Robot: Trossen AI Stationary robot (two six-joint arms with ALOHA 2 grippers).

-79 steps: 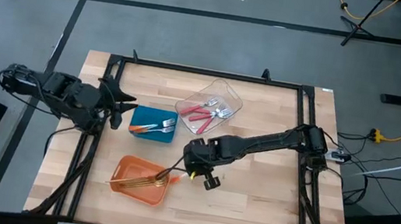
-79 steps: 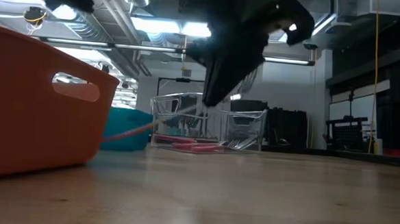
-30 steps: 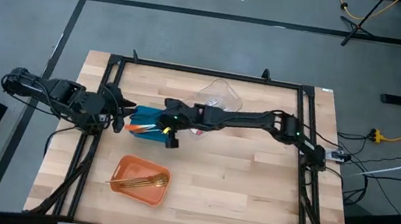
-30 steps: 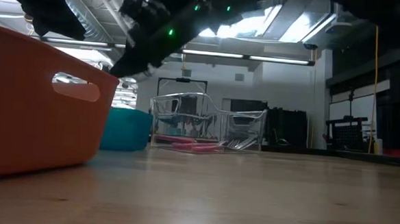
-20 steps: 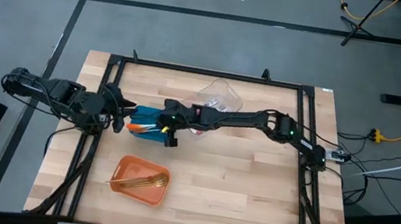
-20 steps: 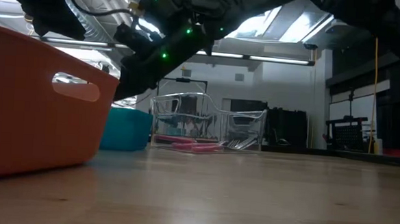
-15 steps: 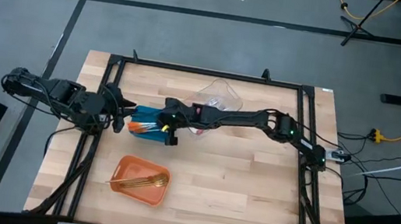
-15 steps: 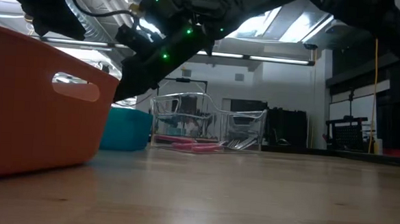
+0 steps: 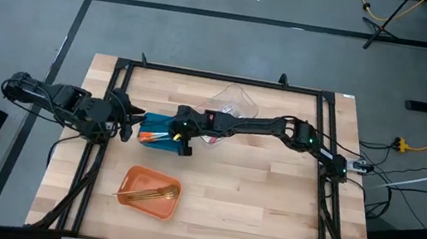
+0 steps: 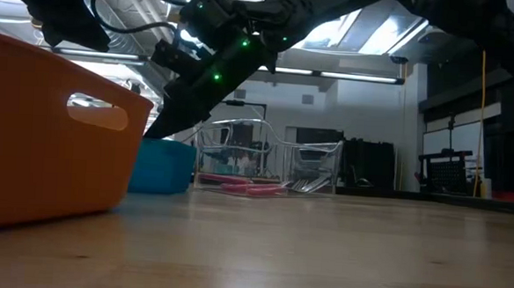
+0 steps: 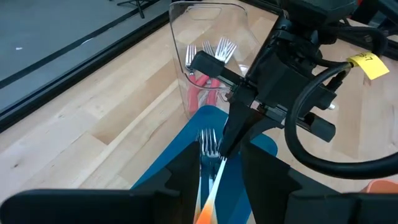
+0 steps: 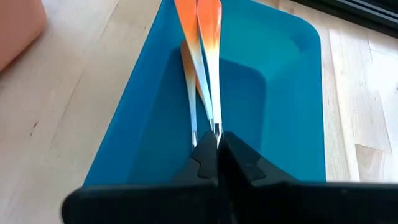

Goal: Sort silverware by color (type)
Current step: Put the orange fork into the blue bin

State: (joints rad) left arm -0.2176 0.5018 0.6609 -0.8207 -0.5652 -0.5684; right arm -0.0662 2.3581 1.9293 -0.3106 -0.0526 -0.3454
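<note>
My right gripper reaches from the right and dips into the blue container, shut on an orange-handled fork. Two more orange-handled forks lie beside it on the container floor. My left gripper waits open just left of the blue container, touching nothing; its fingers frame the scene. Gold forks lie in the orange container. Red-handled forks lie in the clear container. My right gripper pinches the orange-handled fork between its two shut fingers at the silver neck, close to the tines. The fingers slant down from the right, along the fork. The orange handle points away toward the left arm, low inside the blue container.
The three containers sit in the table's left and middle part: clear one far, blue one left of centre, orange one near. A black frame runs round the table. Bare wood lies to the right and near side.
My right gripper, still shut on the orange-handled fork that it carried over from beside the orange container, has gone down over the last second into the blue container and tipped a little steeper. The fork's handle has come down with it among the other orange-handled forks.
</note>
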